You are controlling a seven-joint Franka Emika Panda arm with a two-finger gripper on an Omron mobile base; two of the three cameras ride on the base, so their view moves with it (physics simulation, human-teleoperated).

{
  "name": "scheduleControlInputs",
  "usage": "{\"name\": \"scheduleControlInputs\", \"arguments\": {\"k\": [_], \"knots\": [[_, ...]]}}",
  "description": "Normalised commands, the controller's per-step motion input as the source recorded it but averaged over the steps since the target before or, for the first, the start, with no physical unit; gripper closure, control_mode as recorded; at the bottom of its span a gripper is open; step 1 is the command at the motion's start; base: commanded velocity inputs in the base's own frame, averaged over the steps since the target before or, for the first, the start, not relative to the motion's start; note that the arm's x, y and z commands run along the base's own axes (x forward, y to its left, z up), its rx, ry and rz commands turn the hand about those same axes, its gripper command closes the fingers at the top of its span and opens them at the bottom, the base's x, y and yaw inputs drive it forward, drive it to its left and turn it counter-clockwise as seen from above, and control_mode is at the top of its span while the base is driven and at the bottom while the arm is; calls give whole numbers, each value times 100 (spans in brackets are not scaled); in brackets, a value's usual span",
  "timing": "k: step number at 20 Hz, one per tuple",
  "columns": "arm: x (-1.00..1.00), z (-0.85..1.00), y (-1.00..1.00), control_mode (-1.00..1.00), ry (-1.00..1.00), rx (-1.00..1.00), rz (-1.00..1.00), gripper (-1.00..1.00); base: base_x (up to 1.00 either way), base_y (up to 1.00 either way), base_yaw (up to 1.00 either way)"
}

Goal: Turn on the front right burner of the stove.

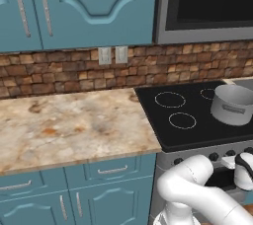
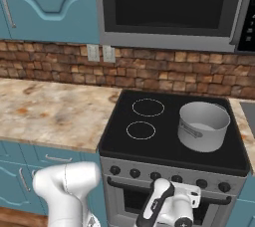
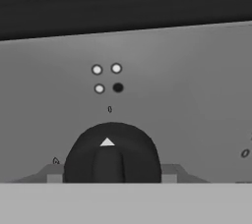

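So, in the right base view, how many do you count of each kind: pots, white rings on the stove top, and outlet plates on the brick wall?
Pot: 1
White rings on the stove: 2
Outlet plates: 2
Total: 5

glossy black glass stove (image 2: 164,136), brushed metal pot (image 2: 203,125), rough brick wall (image 2: 149,71)
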Motion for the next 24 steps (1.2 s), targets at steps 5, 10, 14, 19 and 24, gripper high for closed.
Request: {"name": "scheduleControlInputs", "arguments": {"k": [5, 10, 14, 19, 24], "knots": [[15, -24, -2, -100, 0, -17, 15, 100, 0, 0, 0], [19, -15, 0, -100, 0, -24, 14, 100, 0, 0, 0], [18, -18, 0, -100, -3, -31, 5, 100, 0, 0, 0], [33, -20, -2, -100, 0, -42, 9, 100, 0, 0, 0], [11, -24, -16, -100, 6, -61, 3, 100, 0, 0, 0]]}}
